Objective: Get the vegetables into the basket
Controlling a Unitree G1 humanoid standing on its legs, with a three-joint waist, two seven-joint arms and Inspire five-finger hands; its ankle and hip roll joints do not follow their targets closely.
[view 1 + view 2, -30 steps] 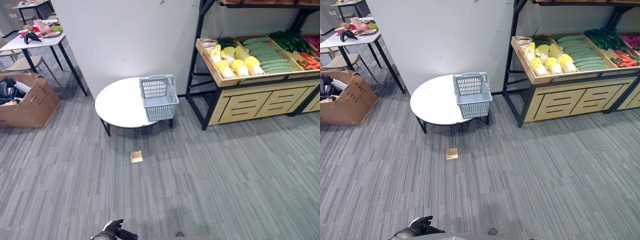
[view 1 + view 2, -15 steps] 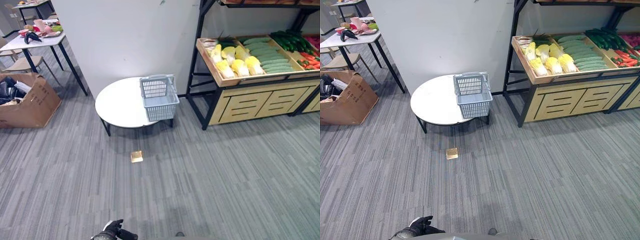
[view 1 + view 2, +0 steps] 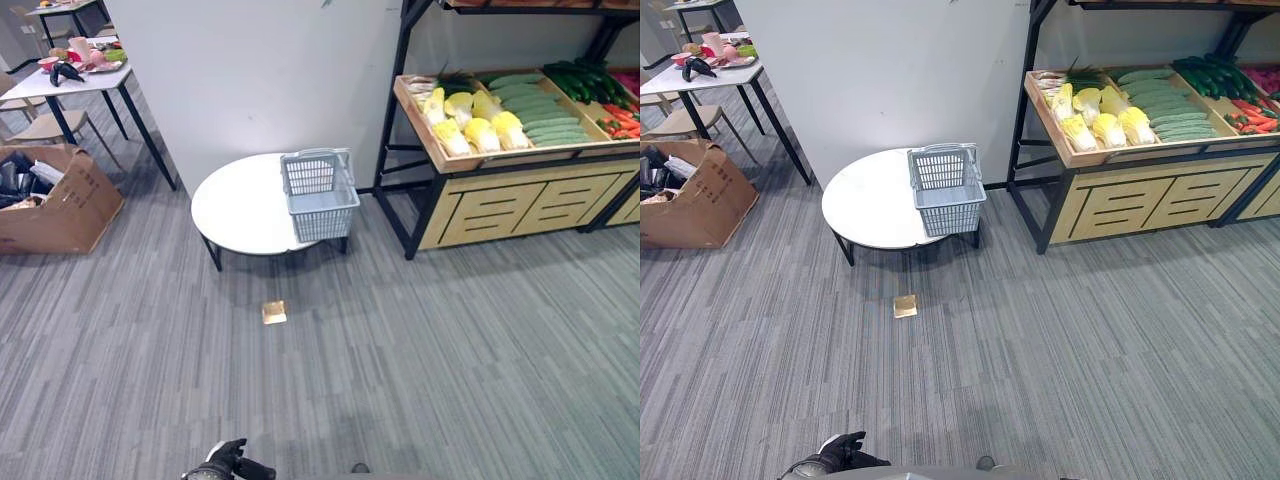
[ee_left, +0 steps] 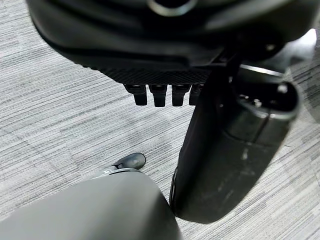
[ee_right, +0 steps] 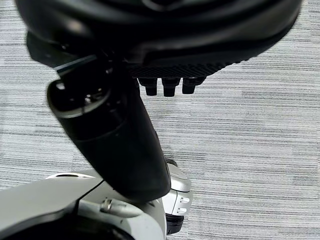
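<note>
A light grey plastic basket (image 3: 318, 195) stands with nothing in it on the right edge of a low round white table (image 3: 240, 210). To its right, a wooden stand (image 3: 500, 205) carries a slanted crate of yellow-white cabbages (image 3: 478, 128) and pale green cucumbers (image 3: 535, 112). Darker cucumbers (image 3: 580, 78) and red vegetables (image 3: 620, 120) lie further right. My left hand (image 3: 228, 462) hangs low at the near edge, far from the basket and the stand. Its own wrist view shows that left hand (image 4: 165, 50) over bare carpet, fingers relaxed, holding nothing. My right hand (image 5: 165, 45) hangs the same way, also holding nothing.
A white pillar (image 3: 250, 80) rises behind the round table. An open cardboard box (image 3: 55, 200) sits on the floor at the left, beside a chair (image 3: 40, 125) and a tall white table (image 3: 70, 85) with dishes. A small brown square (image 3: 273, 313) lies on the grey carpet.
</note>
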